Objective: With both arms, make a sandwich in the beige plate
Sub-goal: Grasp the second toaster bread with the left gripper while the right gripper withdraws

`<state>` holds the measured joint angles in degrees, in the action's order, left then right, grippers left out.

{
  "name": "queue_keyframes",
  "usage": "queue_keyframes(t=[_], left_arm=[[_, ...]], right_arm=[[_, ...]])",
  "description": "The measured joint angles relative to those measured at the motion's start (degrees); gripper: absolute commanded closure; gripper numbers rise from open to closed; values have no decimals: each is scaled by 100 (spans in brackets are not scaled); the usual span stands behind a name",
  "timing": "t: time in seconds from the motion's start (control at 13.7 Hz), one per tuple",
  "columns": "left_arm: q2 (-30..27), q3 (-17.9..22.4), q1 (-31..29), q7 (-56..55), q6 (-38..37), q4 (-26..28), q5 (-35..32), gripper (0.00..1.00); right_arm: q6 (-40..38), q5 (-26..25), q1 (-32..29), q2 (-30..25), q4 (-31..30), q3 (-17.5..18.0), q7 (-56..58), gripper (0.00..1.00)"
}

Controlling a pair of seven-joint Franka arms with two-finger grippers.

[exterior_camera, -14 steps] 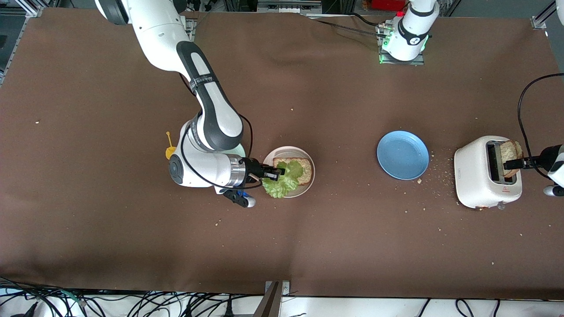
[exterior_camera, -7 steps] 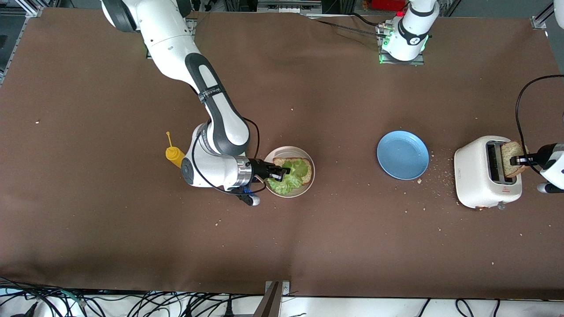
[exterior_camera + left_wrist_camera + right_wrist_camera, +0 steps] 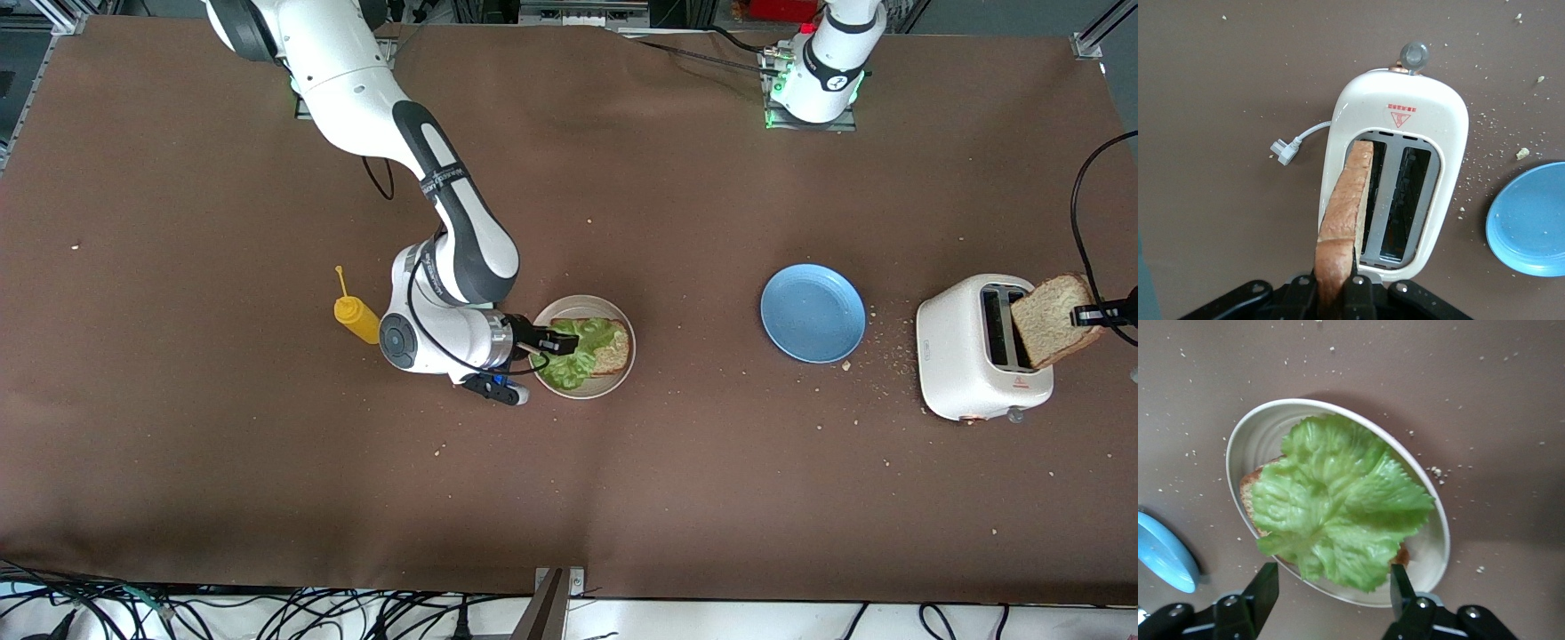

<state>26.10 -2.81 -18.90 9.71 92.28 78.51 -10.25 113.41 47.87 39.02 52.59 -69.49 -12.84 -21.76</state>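
Lifted from toaster [image 3: 982,348], bread slice [image 3: 1052,320] pinched by left gripper [image 3: 1086,314]; right gripper [image 3: 557,343] spread.

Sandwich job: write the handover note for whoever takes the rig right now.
Left tool: shut on the second bread slice, lifted partly out of the toaster at the left arm's end of the table.
Right tool: open, over the beige plate, holding nothing.
Done: the first slice lies on the beige plate with the lettuce leaf on top of it.
Left: carry the second slice over to the beige plate and set it on the lettuce to close the sandwich.
Also there: the blue plate and the yellow sauce bottle, neither touched.
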Motion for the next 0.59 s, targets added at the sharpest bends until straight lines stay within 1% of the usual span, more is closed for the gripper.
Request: queue_keyframes(t=[0.15,0.29,0.37,0.59], left_arm=[[-27,-121,58,0,-543,-372,136,100],[-29,-167,119,-4,-959,-600,719,100],[-26,-170,128,-4,-1074,-626,1215,100],[209,-165,130,-6,-1243,-553,3165,100]], right_arm=[[-547,-682,-11,-323,25,-168,0,0],[-1111,-1178,-26,-721,42,-484,1,0],[-1361,-1456,-42,-930,45,-651,8,0],[-1992,-2215,-73,-1479,44,-1104,113,0]])
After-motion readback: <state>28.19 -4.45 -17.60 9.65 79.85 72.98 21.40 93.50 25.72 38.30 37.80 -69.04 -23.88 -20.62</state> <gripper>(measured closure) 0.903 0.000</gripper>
